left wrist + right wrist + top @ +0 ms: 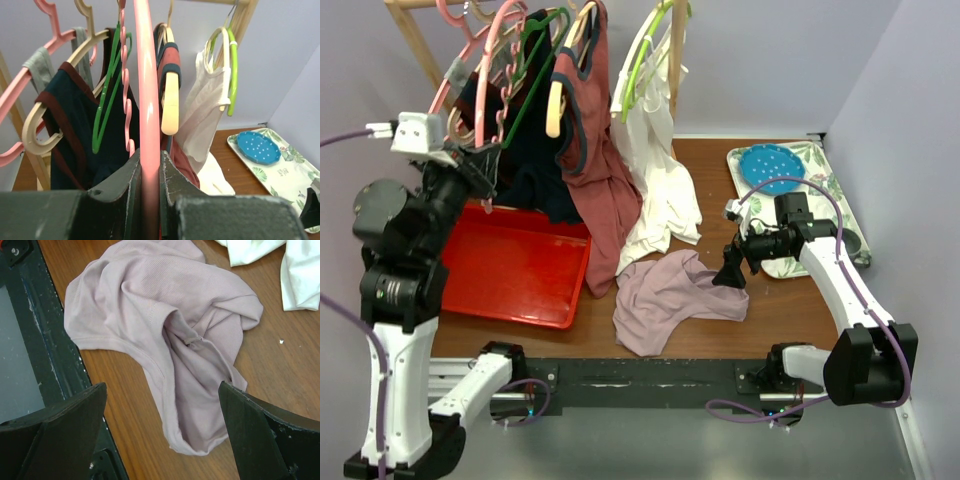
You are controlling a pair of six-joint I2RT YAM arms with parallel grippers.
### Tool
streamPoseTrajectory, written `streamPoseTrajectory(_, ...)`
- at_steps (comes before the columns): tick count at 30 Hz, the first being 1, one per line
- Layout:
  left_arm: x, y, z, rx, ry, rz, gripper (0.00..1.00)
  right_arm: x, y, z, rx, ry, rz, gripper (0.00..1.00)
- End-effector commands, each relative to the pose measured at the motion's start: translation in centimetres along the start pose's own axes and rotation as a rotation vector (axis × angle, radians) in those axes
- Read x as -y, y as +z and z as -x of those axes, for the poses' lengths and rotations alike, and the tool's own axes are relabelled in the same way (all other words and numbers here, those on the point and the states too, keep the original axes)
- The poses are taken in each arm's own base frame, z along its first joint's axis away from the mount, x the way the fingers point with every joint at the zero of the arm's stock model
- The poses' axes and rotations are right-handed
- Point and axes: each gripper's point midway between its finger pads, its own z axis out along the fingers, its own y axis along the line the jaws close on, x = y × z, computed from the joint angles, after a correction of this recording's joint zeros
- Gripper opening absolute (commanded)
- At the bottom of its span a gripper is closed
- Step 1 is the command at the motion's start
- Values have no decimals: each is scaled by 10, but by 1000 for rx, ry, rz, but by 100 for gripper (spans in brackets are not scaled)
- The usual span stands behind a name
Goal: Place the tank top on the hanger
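Tank top lies crumpled on the desk, just left of and beneath the spread right hand; left hand, far left, pinches the hanger.

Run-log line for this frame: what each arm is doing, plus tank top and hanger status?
left fingers: shut on salmon-pink hanger | right fingers: open, over tank top | tank top: crumpled on table, not yet on hanger

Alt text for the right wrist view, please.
A crumpled mauve tank top lies on the wooden table under the open right gripper, whose dark fingers frame the bottom corners. A white garment shows at top right.
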Motion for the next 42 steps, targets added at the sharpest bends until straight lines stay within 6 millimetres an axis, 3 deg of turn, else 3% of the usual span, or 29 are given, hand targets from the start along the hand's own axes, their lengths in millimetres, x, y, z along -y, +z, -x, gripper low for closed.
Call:
streamPoseTrajectory(1, 7, -28, 44, 157, -16, -6, 0, -1, -2, 10, 29, -21, 17, 99)
streamPoseTrajectory(6, 25, -49, 65, 210, -48, -78, 0, 0, -2, 9, 27, -21, 15, 99)
streamPoseTrajectory(11, 39, -55, 75, 224, -74, -140, 0, 1, -3, 9, 27, -17, 10, 99)
streamPoseTrajectory(18, 77, -53, 65, 168, -124, -357, 0, 1, -3, 8, 26, -16, 10, 99)
streamPoseTrajectory(21, 88, -42, 52, 125, -165, -428, 0, 2, -3, 8, 25, -17, 9, 99)
streamPoseTrajectory(26, 92, -3, 23, 23, -203, -446, 0, 2, -3, 8, 24, -15, 6, 99)
streamPoseTrajectory(31, 68, 36, 10, -6, -178, -292, 0, 3, -3, 8, 25, -13, 4, 99)
streamPoseTrajectory(40, 75, 87, -26, -87, -168, -243, 0, 3, -3, 7, 23, -9, 7, 99)
streamPoseTrajectory(42, 72, 94, -25, -71, -168, -212, 0, 4, -3, 7, 24, -11, 5, 99)
